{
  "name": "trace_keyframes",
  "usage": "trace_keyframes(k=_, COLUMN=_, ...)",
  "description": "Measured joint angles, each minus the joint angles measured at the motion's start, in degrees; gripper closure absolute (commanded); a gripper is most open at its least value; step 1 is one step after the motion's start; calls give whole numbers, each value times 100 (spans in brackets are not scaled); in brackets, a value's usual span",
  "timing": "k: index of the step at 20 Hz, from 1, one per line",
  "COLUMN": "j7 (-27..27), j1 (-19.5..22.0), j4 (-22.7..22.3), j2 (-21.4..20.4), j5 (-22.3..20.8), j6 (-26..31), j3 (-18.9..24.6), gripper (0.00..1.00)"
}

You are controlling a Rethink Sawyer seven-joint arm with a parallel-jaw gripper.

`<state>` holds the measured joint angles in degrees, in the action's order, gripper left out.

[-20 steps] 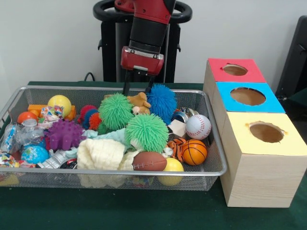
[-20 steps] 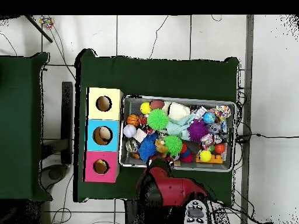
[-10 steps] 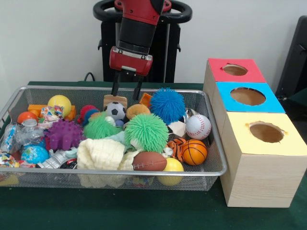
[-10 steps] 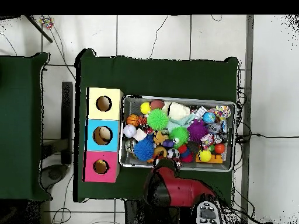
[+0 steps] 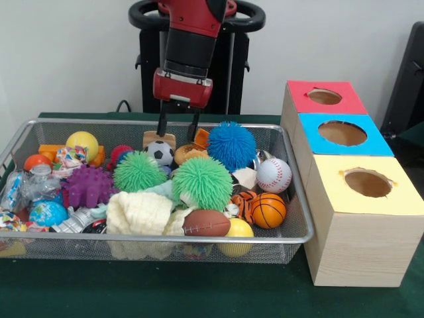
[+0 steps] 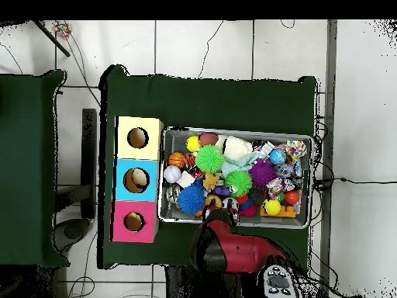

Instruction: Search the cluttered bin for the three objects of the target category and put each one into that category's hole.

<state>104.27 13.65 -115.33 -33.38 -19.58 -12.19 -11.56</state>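
My gripper point(image 5: 177, 134) hangs open and empty over the far rim of the wire bin point(image 5: 299, 199), its tips just above a small wooden block point(image 5: 159, 140) and a brown toy bagel point(image 5: 189, 154). Beside them lie a soccer ball point(image 5: 159, 152) and a blue spiky ball point(image 5: 231, 146). Two green spiky balls point(image 5: 202, 182) point(image 5: 138, 171) sit mid-bin. A baseball point(image 5: 273, 175), a basketball point(image 5: 267, 210), a football point(image 5: 207, 223) and a yellow ball point(image 5: 238, 229) lie at the right and front. In the overhead view the red arm point(image 6: 233, 252) covers the gripper at the bin's point(image 6: 240, 131) lower edge.
Three boxes with round holes stand right of the bin: red point(image 5: 351, 99), blue point(image 5: 377, 142), yellow point(image 5: 404, 199). A purple spiky ball point(image 5: 88, 186), a cream cloth point(image 5: 139, 212), a globe ball point(image 5: 48, 213) and a second yellow ball point(image 5: 82, 142) crowd the left half.
The gripper has shifted left in the front view. One green spiky ball has sunk lower, the blue one has shifted right, and the soccer ball now shows.
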Motion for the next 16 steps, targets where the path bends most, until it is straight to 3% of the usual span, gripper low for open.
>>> trace_keyframes(k=16, j7=0, j1=-1, j4=0, j2=0, j5=0, j6=0, j3=147, gripper=0)
